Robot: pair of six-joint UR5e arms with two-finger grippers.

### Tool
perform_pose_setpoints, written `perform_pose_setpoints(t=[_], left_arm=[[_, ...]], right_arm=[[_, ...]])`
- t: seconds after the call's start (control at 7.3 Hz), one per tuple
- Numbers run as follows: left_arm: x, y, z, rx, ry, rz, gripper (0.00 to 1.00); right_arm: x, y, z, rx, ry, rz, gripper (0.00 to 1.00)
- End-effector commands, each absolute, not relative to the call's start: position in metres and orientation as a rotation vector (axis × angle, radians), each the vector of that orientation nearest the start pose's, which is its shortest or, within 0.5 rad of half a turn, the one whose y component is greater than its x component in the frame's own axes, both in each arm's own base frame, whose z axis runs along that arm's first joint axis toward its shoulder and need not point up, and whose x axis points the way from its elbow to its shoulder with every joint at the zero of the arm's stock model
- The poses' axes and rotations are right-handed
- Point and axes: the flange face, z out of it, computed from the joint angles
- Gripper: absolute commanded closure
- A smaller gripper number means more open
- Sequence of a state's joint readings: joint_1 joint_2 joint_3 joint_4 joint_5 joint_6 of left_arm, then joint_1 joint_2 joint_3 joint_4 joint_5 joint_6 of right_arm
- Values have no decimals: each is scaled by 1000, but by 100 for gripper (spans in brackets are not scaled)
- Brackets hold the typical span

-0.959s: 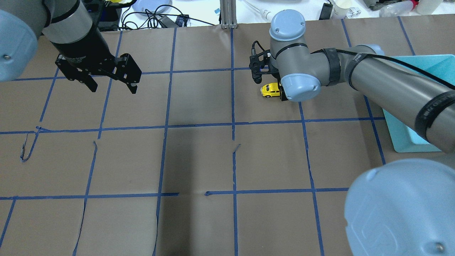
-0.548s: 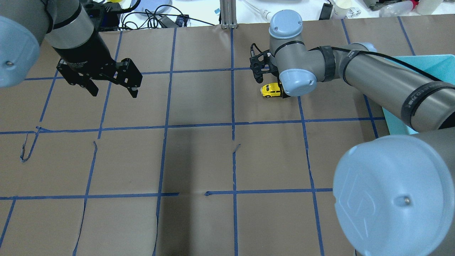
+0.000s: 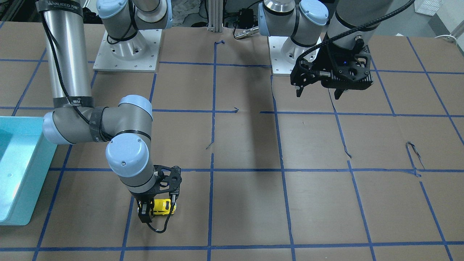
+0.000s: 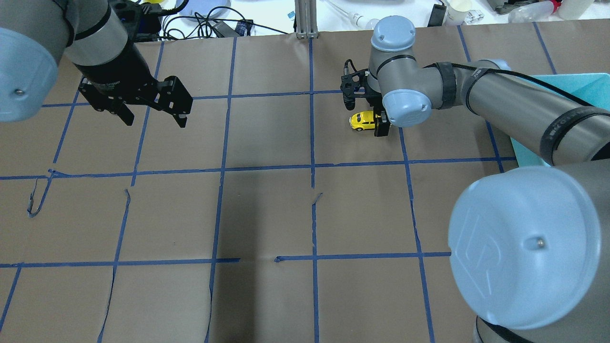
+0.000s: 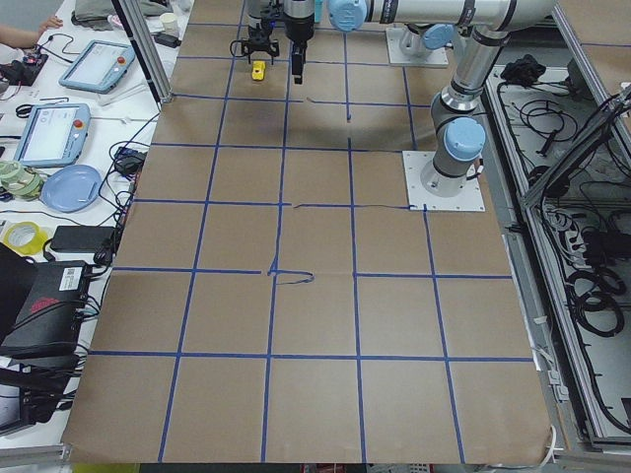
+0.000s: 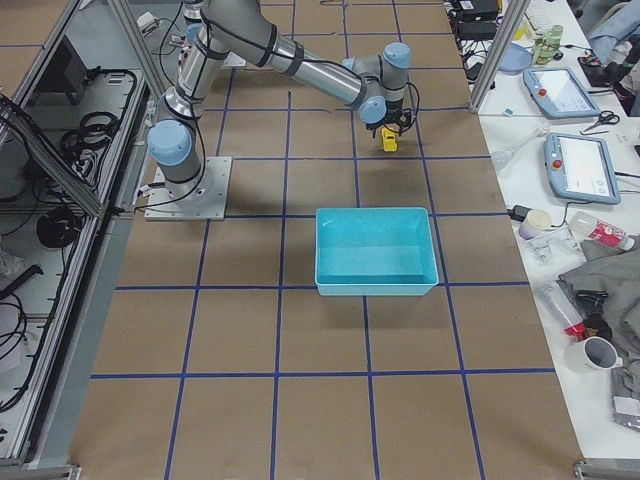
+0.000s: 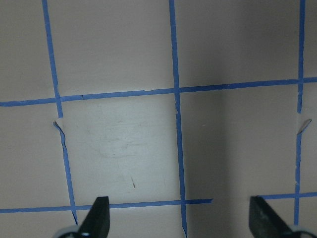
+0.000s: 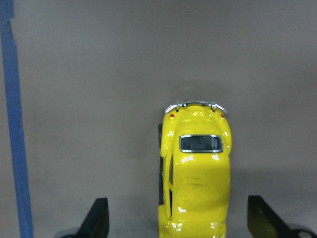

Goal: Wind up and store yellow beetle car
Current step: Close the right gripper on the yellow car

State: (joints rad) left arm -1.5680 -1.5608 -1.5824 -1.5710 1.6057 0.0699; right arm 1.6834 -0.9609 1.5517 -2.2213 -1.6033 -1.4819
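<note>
The right gripper [image 8: 178, 218] straddles the yellow beetle car [image 8: 198, 173], gaps on both sides.

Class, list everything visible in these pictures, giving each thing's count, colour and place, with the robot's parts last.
yellow beetle car: one, yellow, on the table's right half
bin: one, turquoise, on the table at the robot's right
table: one, brown paper with blue tape grid
tablets: two, pale blue, side bench
plate: one, blue, side bench
left end effector: one, black, open, above the table's left half
right end effector: one, black, open, straddling the car
</note>
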Motion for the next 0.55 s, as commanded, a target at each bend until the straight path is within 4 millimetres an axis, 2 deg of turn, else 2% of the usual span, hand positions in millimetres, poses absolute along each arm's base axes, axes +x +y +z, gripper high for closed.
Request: perform_pose_setpoints(t=[0.0,0.14,0.27,0.41], left_arm=[[-129,-486,487,105,3103,9,0],[-129,-487,488,105,3102,7,0],[-129,-486,488,105,3100,9,0],[-128,-487,488,102,3102,9,0]], right_arm=[[207,-657,198,-2271,2238,-58,10],[207,-658,198,-2281,2230,-60,15],[207,-658,198,-2286,2225,-60,29],[207,-659,200,-2291,2226,-66,66]])
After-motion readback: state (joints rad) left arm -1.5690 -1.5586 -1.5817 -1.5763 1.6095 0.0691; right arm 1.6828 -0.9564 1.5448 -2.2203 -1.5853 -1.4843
